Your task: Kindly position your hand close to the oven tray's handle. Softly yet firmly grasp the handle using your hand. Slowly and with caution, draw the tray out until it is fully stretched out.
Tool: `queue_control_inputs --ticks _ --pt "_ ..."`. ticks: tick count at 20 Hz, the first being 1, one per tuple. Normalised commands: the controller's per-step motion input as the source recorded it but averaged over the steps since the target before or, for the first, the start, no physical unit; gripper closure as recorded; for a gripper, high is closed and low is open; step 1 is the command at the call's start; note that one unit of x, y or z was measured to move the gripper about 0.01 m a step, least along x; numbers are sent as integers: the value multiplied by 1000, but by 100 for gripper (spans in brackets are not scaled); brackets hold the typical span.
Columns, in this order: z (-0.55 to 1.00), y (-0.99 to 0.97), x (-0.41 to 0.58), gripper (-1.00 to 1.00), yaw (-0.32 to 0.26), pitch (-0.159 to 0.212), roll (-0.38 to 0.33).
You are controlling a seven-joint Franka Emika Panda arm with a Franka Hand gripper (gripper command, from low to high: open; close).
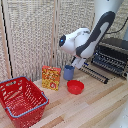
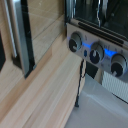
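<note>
The black toaster oven point(image 1: 114, 50) stands at the exterior view's right. Its metal rack tray point(image 1: 106, 63) sticks out of the front, and long dark bars point(image 1: 95, 73) reach out over the table towards the blue cup. My gripper point(image 1: 77, 62) hangs at the outer end of those bars, well above them. Its fingers are open. The wrist view shows the oven's knob panel point(image 2: 95, 51), lit blue, and a dark and silver bar point(image 2: 22, 40) close by. I cannot tell if this bar is the handle.
A blue cup point(image 1: 68, 72), a yellow box point(image 1: 51, 77) and a red bowl point(image 1: 75, 87) stand on the wooden table point(image 1: 100, 102) near my gripper. A red basket point(image 1: 22, 99) sits at the exterior view's left. A thin black cable point(image 2: 80, 82) hangs below the oven. A slatted screen stands behind.
</note>
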Motion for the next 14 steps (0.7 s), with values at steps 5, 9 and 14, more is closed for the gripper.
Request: queue_control_inputs --ticks 5,9,14 --pt "-46 -756 -37 -100 72 -92 -55" --pt "0 -745 -68 -100 41 -86 -79" --pt "-19 -452 -5 -100 -10 -12 -159"
